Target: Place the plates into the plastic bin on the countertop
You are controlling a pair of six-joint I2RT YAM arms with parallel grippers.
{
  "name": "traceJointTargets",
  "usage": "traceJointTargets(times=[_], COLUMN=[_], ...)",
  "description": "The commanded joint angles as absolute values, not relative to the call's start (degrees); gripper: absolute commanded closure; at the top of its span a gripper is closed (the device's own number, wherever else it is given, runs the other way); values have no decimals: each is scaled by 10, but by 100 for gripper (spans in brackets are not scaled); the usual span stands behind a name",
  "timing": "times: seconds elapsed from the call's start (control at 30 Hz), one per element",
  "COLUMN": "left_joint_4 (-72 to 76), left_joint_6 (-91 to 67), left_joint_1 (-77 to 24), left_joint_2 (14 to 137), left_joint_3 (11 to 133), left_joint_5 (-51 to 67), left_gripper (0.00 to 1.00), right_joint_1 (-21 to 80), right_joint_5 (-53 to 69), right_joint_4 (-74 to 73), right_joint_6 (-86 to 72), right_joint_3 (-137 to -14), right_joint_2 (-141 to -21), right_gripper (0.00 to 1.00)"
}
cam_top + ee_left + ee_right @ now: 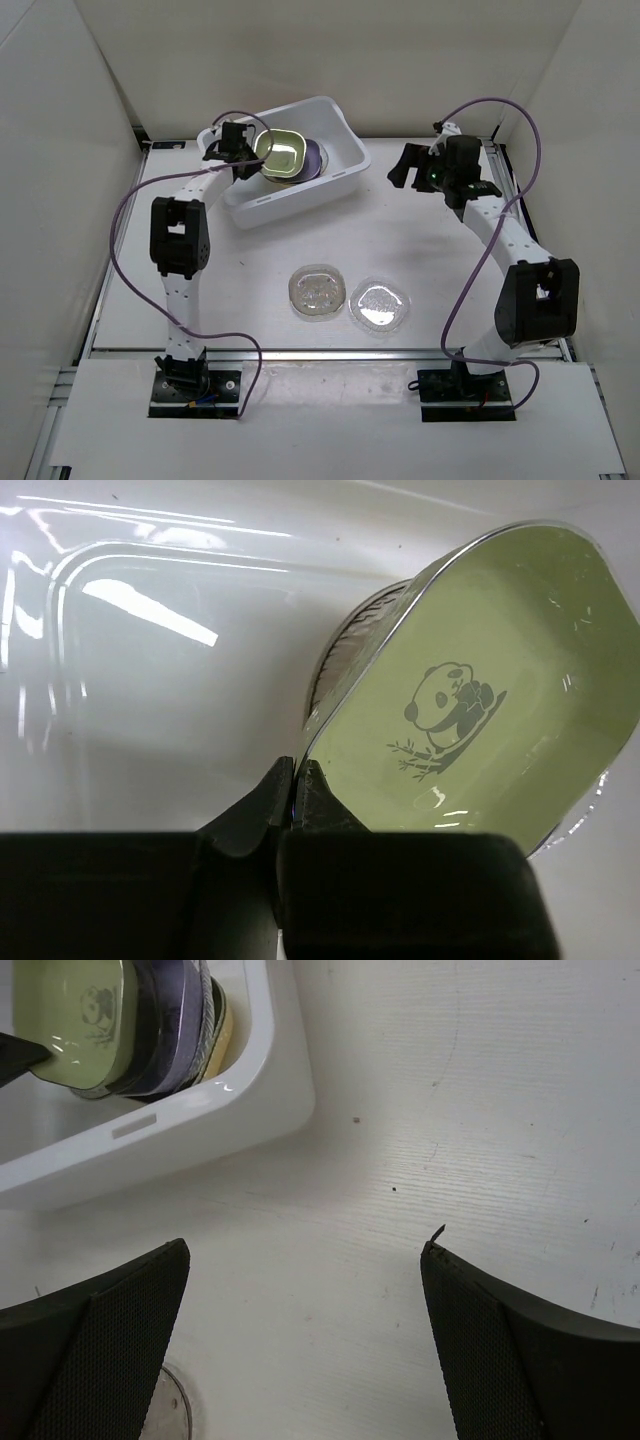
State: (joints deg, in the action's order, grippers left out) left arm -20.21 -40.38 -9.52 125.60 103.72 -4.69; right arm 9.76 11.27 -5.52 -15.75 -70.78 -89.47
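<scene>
The white plastic bin [330, 180] stands at the back of the countertop [430, 260]. My left gripper [243, 152] is shut on the rim of a green panda plate [281, 152], held tilted inside the bin over a purple plate [313, 158]. In the left wrist view the gripper [295, 780] pinches the green plate's [480, 710] edge. Two clear plates [317, 290] [379, 304] lie on the countertop in front. My right gripper [405, 170] is open and empty, right of the bin; in its own view [305, 1260] it is above bare countertop, the bin [200, 1125] at upper left.
White wall panels close in the back and both sides. A metal rail [330, 352] runs along the front edge. Purple cables loop beside each arm. A clear plate's rim [175, 1410] shows at the bottom left of the right wrist view.
</scene>
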Motion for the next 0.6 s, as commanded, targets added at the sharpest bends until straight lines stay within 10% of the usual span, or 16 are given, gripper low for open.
traceJointTargets(times=[0.0,0.57], left_joint_4=[-207,-211], left_joint_6=[-410,-369], left_joint_1=[-105,-110], left_joint_2=[1266,1267], left_joint_3=[1090,1153], left_joint_5=[-47,33], left_gripper=[90,1], right_joint_1=[95,109], right_joint_5=[103,176], right_joint_4=[-53,-98], right_joint_6=[-147,-81], right_joint_3=[-740,-726], right_joint_2=[-900,-884], right_gripper=[1,1])
